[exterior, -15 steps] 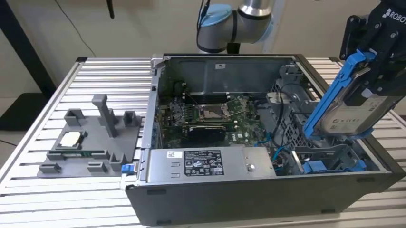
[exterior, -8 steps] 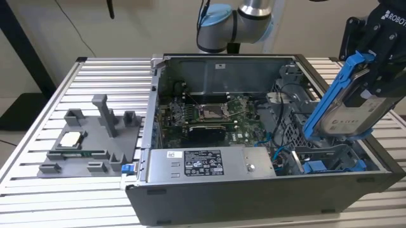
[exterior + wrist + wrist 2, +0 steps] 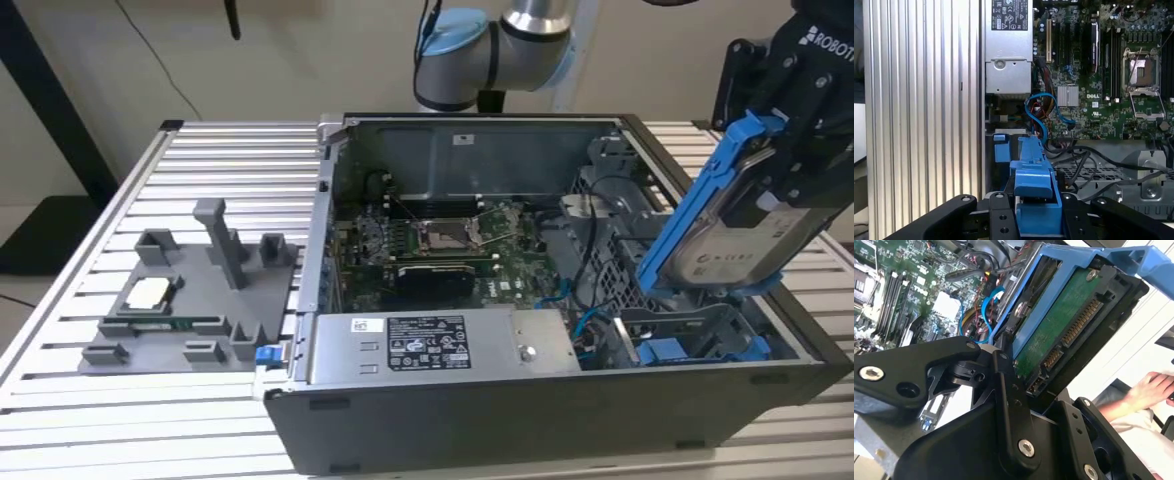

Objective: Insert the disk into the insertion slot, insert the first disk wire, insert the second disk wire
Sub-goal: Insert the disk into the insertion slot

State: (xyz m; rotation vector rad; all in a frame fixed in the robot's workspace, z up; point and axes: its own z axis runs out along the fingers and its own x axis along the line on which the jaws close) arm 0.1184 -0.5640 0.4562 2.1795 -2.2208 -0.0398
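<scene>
Exterior view: hand clamps tilted silver disk, blue carrier frame.

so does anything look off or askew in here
Nothing looks damaged or spilled. The disk hangs tilted in the end effector above the case at the exterior view's right, not seated in a slot. A person's hand shows in the second wrist view.

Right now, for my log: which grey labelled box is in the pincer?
The flat grey-silver hard drive in a bright blue plastic frame, held tilted above the open dark case; the grey power-supply box sits inside.
</scene>
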